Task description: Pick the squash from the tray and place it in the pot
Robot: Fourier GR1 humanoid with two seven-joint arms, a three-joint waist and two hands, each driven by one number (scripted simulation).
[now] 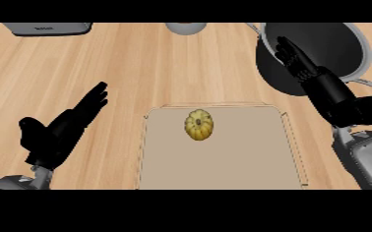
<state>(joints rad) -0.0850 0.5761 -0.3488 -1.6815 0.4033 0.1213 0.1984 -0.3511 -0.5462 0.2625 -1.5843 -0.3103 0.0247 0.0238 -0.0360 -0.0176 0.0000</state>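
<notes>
A small yellow ribbed squash (198, 124) lies on the tan tray (247, 162), near the tray's far edge and a little left of its middle. The dark pot (327, 39) stands at the far right of the counter. My right hand (320, 81) is raised in front of the pot's near left side, fingers straight and pointing away, holding nothing. It is to the right of the squash and apart from it. My left hand (62, 128) rests open at the left of the tray, fingers straight.
A grey appliance (49, 28) sits at the far left edge of the wooden counter. A round grey object (187, 28) shows at the far middle edge. Bare wood lies between the tray and the far edge.
</notes>
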